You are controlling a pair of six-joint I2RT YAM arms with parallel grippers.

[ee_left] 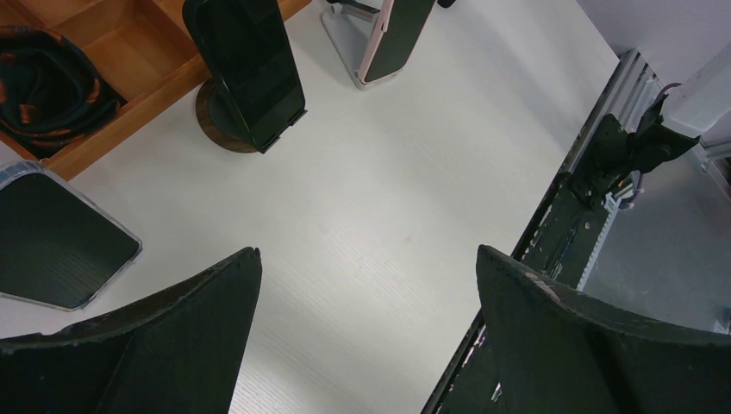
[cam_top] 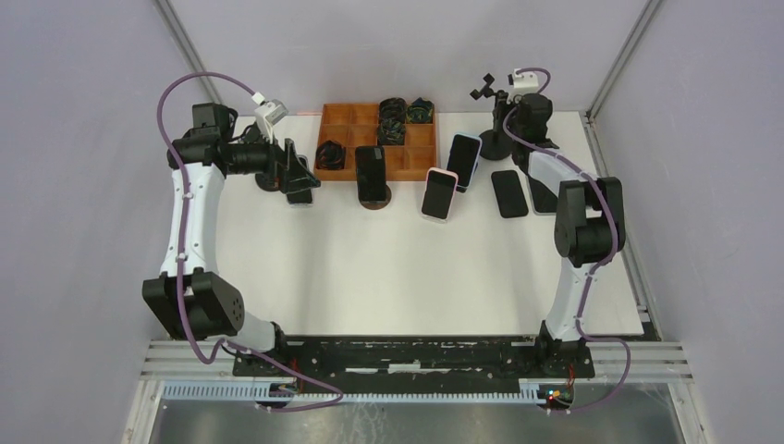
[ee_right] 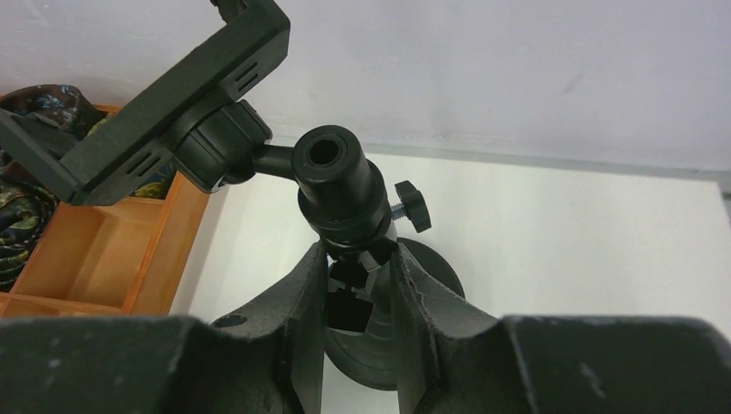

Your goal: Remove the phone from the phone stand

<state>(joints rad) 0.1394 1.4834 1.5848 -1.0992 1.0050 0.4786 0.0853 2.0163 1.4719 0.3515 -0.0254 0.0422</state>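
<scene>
1. Smooth matte white tabletop [cam_top: 370, 268]. At its far edge, an orange-brown wooden tray [cam_top: 421, 162] split into square compartments, with coiled dark straps [cam_top: 398, 113] in some.
2. One black phone stand [ee_right: 336, 185] at the far right: round base, thin stem, ball joint with a small knob, and an angular slotted clamp bracket on top, bare.
3. Three phones propped upright on other stands: a black phone [cam_top: 372, 172] on a round dark base, a pink-edged phone [cam_top: 440, 193] and a pale phone [cam_top: 464, 159].
4. Flat on the tabletop: two dark phones [cam_top: 508, 193] just beside the right arm, and one grey-rimmed phone [ee_left: 52, 241] near the left hand [ee_left: 371, 336].
5. Left hand spread wide above bare tabletop, gripping nothing.
6. Right hand [ee_right: 358, 267] pinched onto the stem of the black phone stand just under the ball joint, with fingers [ee_right: 302, 302] pressing on both sides.
</scene>
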